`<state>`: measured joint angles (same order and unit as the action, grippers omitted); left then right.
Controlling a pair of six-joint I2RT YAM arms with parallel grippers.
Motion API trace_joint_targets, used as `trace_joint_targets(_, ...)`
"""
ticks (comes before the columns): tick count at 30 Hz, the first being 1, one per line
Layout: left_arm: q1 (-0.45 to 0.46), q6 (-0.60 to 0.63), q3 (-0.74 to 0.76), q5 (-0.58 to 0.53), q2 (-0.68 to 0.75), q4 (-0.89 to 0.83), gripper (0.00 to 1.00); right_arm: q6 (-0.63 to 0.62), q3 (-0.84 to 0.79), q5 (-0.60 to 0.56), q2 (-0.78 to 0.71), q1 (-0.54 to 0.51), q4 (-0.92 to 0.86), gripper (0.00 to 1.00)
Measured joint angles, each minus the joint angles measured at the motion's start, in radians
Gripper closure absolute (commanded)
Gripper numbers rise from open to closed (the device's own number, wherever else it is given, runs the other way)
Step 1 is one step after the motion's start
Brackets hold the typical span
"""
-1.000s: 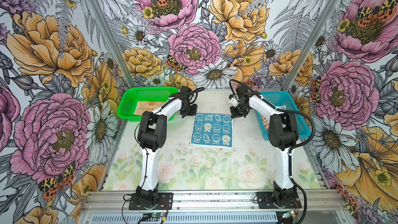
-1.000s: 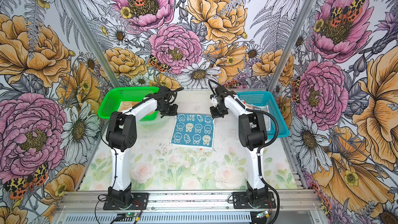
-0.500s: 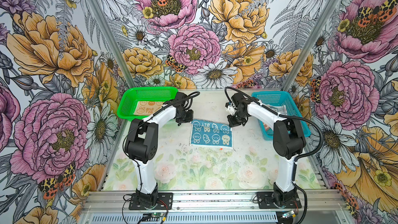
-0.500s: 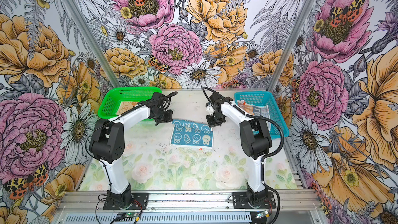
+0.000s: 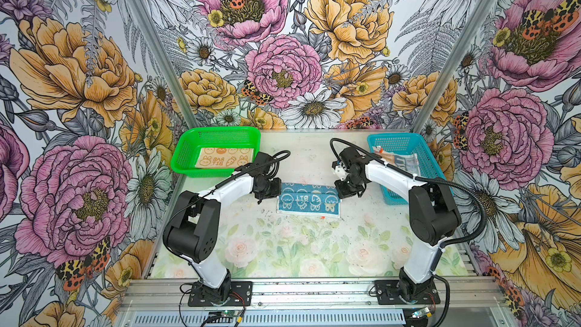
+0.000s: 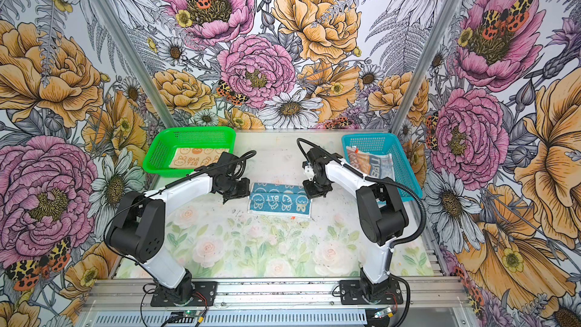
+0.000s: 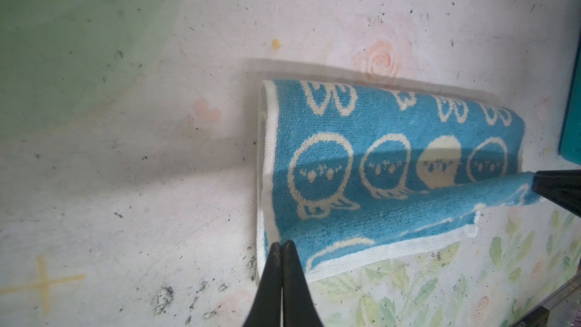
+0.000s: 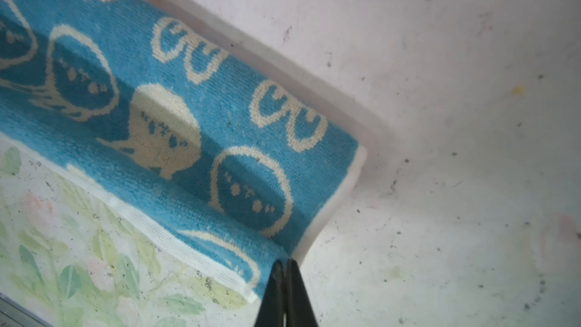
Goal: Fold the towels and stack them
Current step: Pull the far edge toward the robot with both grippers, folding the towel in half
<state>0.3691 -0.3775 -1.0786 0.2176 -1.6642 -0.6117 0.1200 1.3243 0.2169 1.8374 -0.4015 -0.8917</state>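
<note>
At the far left of the desk (image 5: 298, 246) stands the green basket (image 5: 184, 158). The orange towel (image 5: 224, 160) lies flat inside it, bunnies and lettering facing up.

Just right of that basket, the left fingers (image 7: 272, 284) are clenched on the left near corner of the teal-blue towel (image 5: 309, 201). The tips are pressed together with the white-hemmed corner caught between them. This towel lies in the middle of the desk, between the two arms, as a wide, short band doubled over on itself. Its lower layer rests flat on the desk, and rows of white bunnies show on the upper one beyond the fingers. Its upper layer is held up off the lower one and stretches as a narrow strip from one pair of fingers across to the other. The hemmed edge of that strip faces the near side of the desk.

At the towel's right end, the right fingers (image 8: 273, 297) are likewise clamped shut on the right near corner. The cloth meets them exactly at their tips.

Further right, at the desk's edge and apart from the held towel, sits the blue basket (image 5: 424, 152). The striped towel (image 5: 405, 162) lies inside it, partly crumpled.
</note>
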Motion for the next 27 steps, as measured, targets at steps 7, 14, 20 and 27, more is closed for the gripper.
trace_joint_targets(7, 0.007, -0.02, 0.051, 0.0, 0.015, 0.019, 1.0, 0.037, -0.077, 0.0, -0.031, -0.022, 0.04, 1.0)
trace_joint_targets(14, 0.018, -0.04, 0.069, 0.0, 0.072, 0.019, 1.0, 0.058, -0.118, -0.004, -0.076, -0.027, 0.059, 1.0)
trace_joint_targets(20, 0.023, -0.045, 0.087, 0.0, 0.113, 0.033, 1.0, 0.071, -0.144, -0.003, -0.111, -0.031, 0.072, 1.0)
trace_joint_targets(27, 0.048, -0.064, 0.139, -0.011, 0.113, 0.038, 1.0, 0.094, -0.201, -0.003, -0.111, -0.055, 0.089, 1.0)
